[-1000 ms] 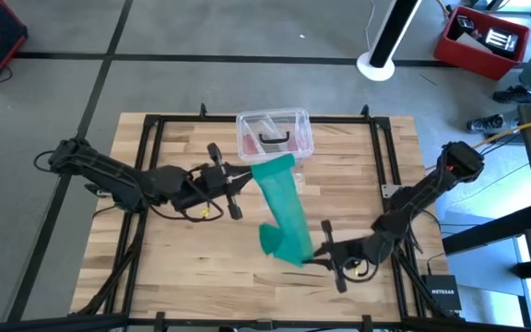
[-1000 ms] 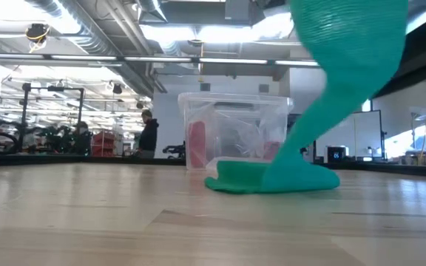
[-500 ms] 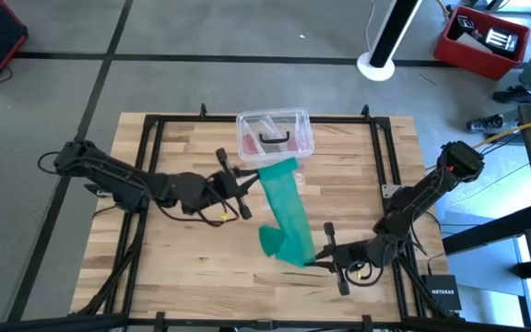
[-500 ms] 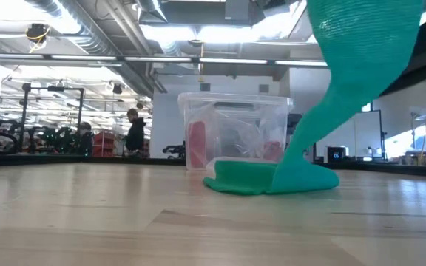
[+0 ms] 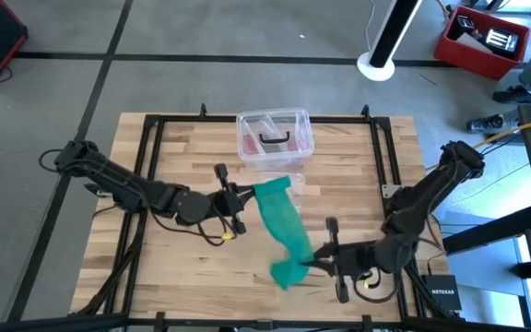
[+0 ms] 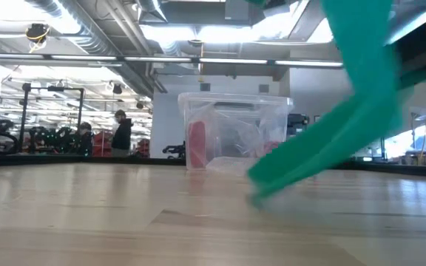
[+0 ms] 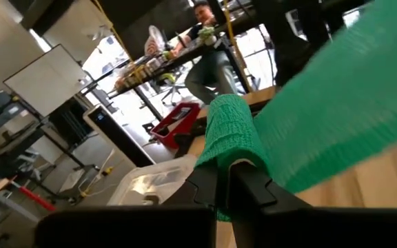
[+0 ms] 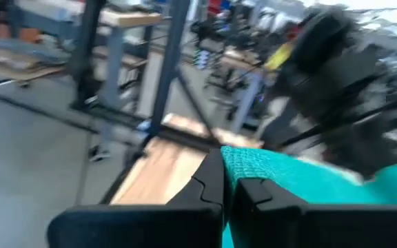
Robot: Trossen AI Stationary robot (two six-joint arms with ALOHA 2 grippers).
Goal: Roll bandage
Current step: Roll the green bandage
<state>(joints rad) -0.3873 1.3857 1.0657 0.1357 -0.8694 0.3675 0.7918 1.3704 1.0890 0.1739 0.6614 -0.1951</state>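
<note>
1. The bandage [image 5: 282, 228] runs as a teal-green band across the middle of the high view, from just below the clear plastic box [image 5: 275, 136] down and to the right; its lower end is bunched, so the fold there is hard to read.
2. In the low view the bandage [image 6: 346, 125] crosses the right half as a blurred slanting strip, cut off at the top edge. It hides part of the box [image 6: 231, 133], and neither hand can be made out there.
3. The left hand [image 5: 244, 195] sits left of centre in the high view, fingers pressed together and pinching the upper end of the bandage. In its wrist view the strip [image 7: 309, 124] is draped over the closed fingers [image 7: 205, 186] and runs out of the upper right corner.
4. The right hand [image 5: 313, 265] lies at the lower right of the tabletop [image 5: 182, 267], fingers pressed together on the bandage's lower end. Its wrist view is heavily blurred; the teal fabric [image 8: 302, 179] shows at the lower right beside the closed fingers [image 8: 212, 182].
5. The box's contents are indistinct: a pinkish shape and a dark handle-like form.
6. A small black unit [image 5: 442, 293] at the lower right edge carries pale lettering too small to read surely.
7. A person [image 6: 120, 133] stands far off at the left of the low view; another [image 7: 209, 65] sits at a bench, partly cut off.
</note>
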